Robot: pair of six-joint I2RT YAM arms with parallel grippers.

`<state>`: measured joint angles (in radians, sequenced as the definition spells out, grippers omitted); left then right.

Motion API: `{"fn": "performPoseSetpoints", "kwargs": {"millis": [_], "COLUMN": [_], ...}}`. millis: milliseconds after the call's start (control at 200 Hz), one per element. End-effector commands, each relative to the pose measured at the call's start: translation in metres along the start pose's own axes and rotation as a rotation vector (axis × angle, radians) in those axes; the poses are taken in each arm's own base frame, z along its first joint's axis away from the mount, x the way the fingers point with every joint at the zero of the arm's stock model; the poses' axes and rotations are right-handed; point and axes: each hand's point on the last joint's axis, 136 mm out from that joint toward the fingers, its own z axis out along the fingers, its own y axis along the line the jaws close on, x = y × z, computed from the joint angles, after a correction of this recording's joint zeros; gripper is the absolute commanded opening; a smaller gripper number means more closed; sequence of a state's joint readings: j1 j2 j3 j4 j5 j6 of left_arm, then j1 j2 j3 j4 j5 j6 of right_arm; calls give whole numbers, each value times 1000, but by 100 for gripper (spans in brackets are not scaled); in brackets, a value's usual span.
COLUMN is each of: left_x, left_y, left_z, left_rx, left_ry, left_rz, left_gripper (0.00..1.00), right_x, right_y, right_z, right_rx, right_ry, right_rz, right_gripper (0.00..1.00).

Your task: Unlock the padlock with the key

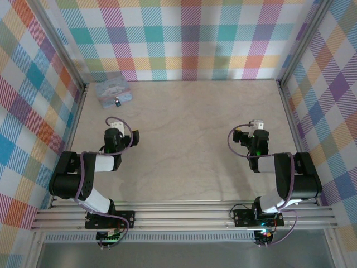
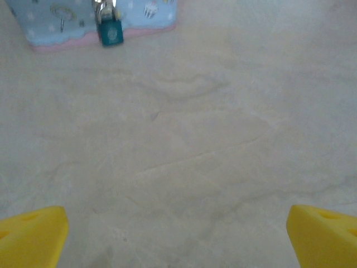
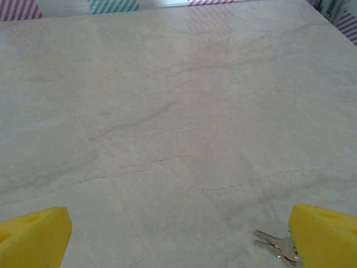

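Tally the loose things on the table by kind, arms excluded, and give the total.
Tin: 1
Padlock: 1
Key bunch: 1
Total: 3

Black arms (image 1: 67, 181), purple cables (image 1: 84, 173), yellow fingers (image 2: 33, 234)

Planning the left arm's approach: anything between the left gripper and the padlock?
Nothing. In the left wrist view, the stretch from the left gripper to the padlock is bare table. The padlock sits against the front of the blue tin.
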<state>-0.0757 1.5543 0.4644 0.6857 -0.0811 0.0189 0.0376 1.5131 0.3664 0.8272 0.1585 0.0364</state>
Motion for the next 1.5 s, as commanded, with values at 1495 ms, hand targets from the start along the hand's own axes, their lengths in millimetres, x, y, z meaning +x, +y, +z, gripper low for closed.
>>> {"fn": "performPoseSetpoints", "kwargs": {"millis": [1495], "left_x": [-187], "left_y": [43], "left_z": [188], "left_rx": [-163], "left_ry": [281], "left_rz": [-530], "left_gripper": [76], "right_x": [-17], "right_y": [50], "right_z": [-74], "right_rx": [-202], "right_ry": [461], "right_rz": [390], "right_gripper": [100]}}
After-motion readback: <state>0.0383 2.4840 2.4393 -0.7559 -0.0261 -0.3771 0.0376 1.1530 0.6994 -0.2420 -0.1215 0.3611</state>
